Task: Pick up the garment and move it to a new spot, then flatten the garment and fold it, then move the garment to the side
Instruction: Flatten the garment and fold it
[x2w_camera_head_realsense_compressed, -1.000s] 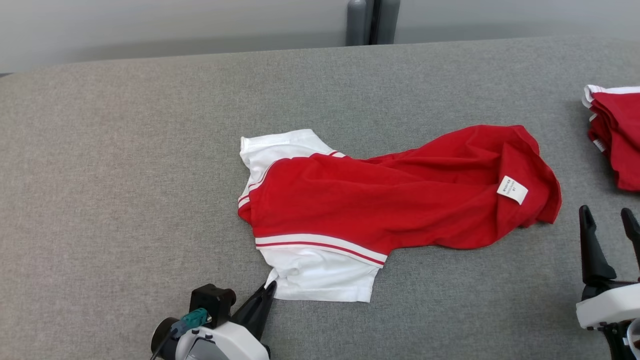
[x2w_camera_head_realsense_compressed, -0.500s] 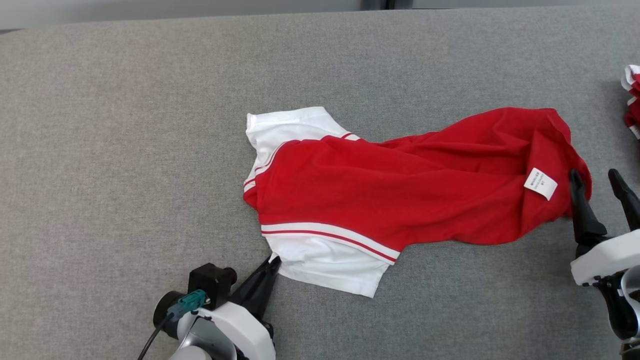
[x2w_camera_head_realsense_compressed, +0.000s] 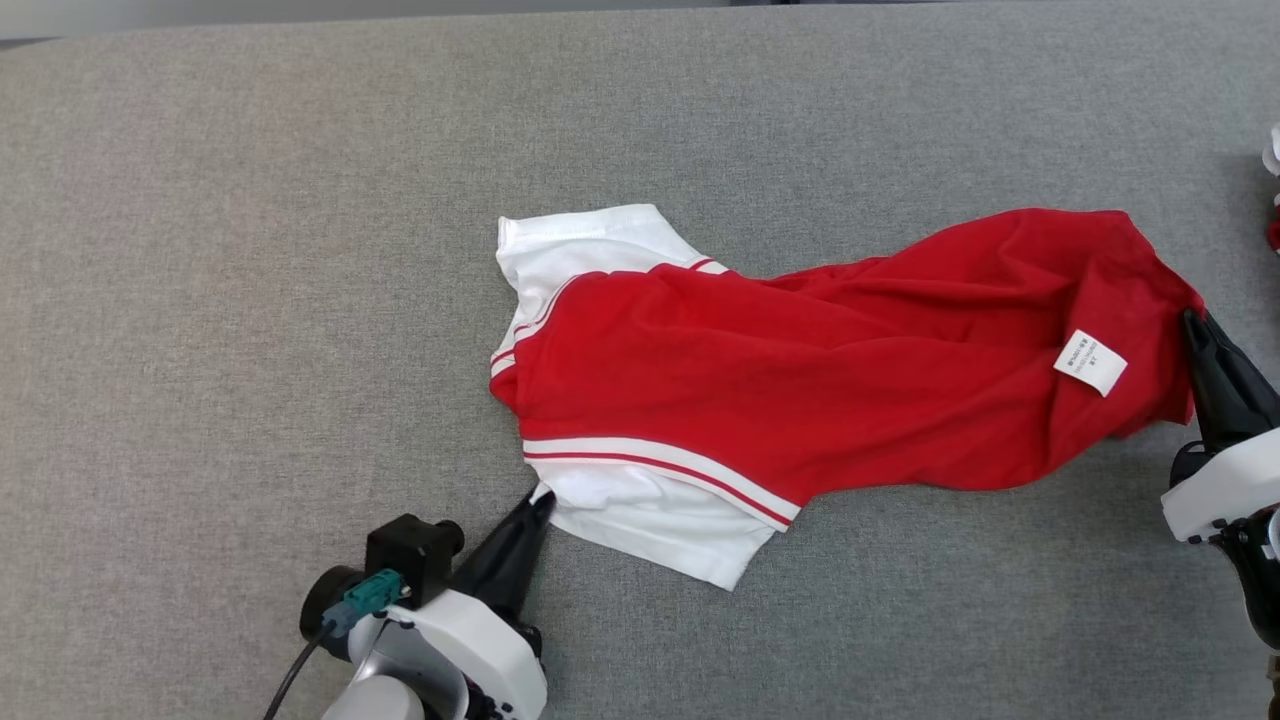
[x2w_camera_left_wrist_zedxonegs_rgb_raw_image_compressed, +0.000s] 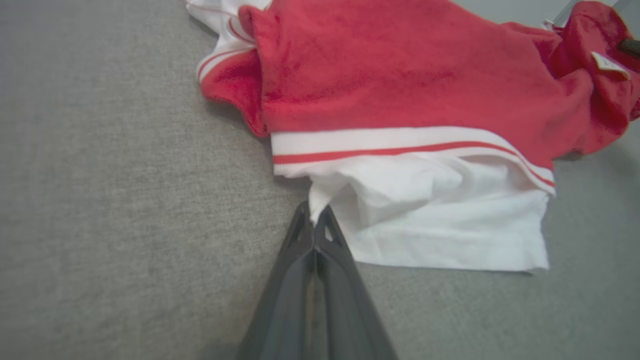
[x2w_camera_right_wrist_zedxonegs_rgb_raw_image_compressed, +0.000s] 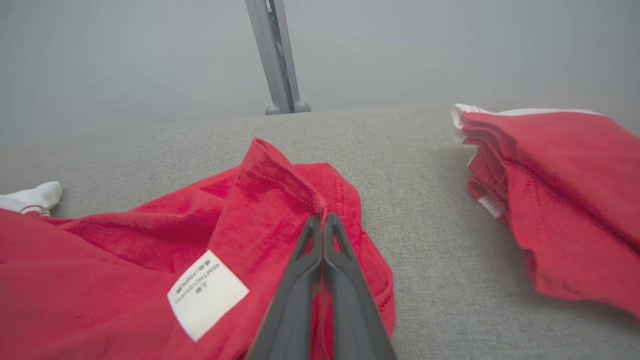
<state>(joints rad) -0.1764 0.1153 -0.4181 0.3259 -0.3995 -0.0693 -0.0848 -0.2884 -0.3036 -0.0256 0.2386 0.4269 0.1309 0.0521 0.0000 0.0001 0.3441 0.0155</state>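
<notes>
The garment (x2w_camera_head_realsense_compressed: 800, 390) is a red shirt with white, red-striped sleeves, lying crumpled across the grey table (x2w_camera_head_realsense_compressed: 250, 250). A white label (x2w_camera_head_realsense_compressed: 1090, 362) shows near its right end. My left gripper (x2w_camera_head_realsense_compressed: 538, 500) is shut on a corner of the near white sleeve (x2w_camera_left_wrist_zedxonegs_rgb_raw_image_compressed: 440, 220), and the left wrist view shows white cloth pinched at that left gripper's (x2w_camera_left_wrist_zedxonegs_rgb_raw_image_compressed: 315, 212) tips. At the right, my right gripper (x2w_camera_head_realsense_compressed: 1193, 318) is shut on the red hem. In the right wrist view the right gripper (x2w_camera_right_wrist_zedxonegs_rgb_raw_image_compressed: 320, 219) pinches a raised red fold of the garment (x2w_camera_right_wrist_zedxonegs_rgb_raw_image_compressed: 125, 260).
A second red and white garment (x2w_camera_right_wrist_zedxonegs_rgb_raw_image_compressed: 555, 190) lies folded in a pile to the right, its edge at the right border of the head view (x2w_camera_head_realsense_compressed: 1273, 195). A grey post (x2w_camera_right_wrist_zedxonegs_rgb_raw_image_compressed: 276, 55) stands behind the table's far edge. Bare grey table lies to the left and front.
My right gripper has moved down to the red hem and shut on it; it was open before. The left gripper stayed shut on the sleeve. The camera has tilted down.
</notes>
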